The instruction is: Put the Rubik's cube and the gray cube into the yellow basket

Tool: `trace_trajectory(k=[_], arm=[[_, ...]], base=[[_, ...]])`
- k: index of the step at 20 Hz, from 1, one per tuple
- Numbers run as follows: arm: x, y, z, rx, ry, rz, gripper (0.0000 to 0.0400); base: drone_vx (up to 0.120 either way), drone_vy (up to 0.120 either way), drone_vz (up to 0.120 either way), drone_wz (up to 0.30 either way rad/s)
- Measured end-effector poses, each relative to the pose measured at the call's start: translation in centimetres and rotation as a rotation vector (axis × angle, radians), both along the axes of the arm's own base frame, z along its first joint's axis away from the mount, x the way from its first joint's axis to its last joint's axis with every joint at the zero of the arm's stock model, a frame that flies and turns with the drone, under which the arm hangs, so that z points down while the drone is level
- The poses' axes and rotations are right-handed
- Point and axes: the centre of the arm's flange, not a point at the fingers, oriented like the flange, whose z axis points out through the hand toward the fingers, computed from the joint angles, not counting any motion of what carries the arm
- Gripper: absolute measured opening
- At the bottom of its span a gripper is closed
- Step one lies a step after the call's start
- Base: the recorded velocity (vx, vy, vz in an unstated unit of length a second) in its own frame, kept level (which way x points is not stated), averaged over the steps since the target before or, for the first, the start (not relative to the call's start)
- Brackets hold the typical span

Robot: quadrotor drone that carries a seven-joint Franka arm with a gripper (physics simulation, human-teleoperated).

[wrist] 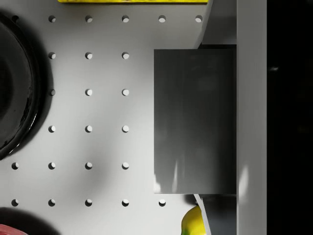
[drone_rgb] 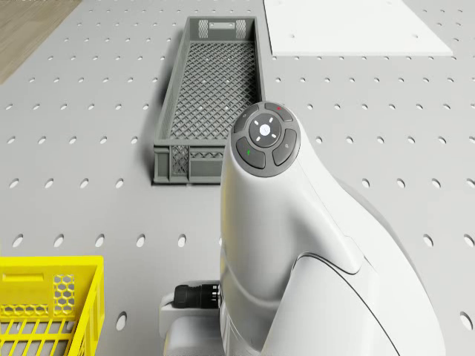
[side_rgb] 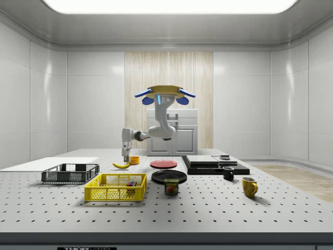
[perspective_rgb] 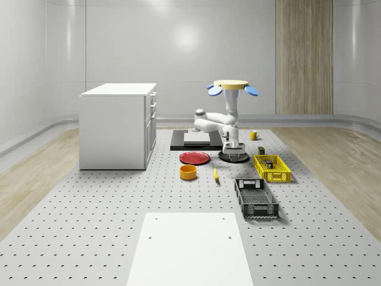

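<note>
Gray cube [wrist: 195, 122] sits pinched in the gripper [wrist: 217, 121]: in the wrist view you see one of the fingers [wrist: 220, 24] pressed flat against each of two opposite faces, so the claw is spread just as wide as the block and clamped on it. The cube hangs clear of the perforated table [wrist: 107, 147], with the rim of the black plate [wrist: 14, 88] to one side and the tip of the banana [wrist: 193, 223] near one corner.

In the whole-scene view, the gripper [perspective_rgb: 235, 150] hangs just right of centre, in front of the black plate [perspective_rgb: 234, 158] and left of the yellow basket [perspective_rgb: 280, 177]. The drone [perspective_rgb: 232, 86] hovers above that spot.

In the side view, the gripper [side_rgb: 125, 156] hangs left of centre, above and behind the yellow basket [side_rgb: 112, 194]. A small multi-coloured block, which looks like the Rubik's cube [side_rgb: 133, 183], lies inside that basket, at its right end.
</note>
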Motion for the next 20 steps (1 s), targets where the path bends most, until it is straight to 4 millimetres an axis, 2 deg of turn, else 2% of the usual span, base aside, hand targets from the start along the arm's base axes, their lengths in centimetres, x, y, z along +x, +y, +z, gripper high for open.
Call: trace_trajectory(k=[1, 20], arm=[[0.0, 0.0, -0.06, 0.0, 0.0, 0.0, 0.025], [0.0, 0.0, -0.28, 0.0, 0.0, 0.0, 0.025]], base=[[0.0, 0.0, 0.0, 0.0], [0.0, 0.12, 0.0, 0.0]])
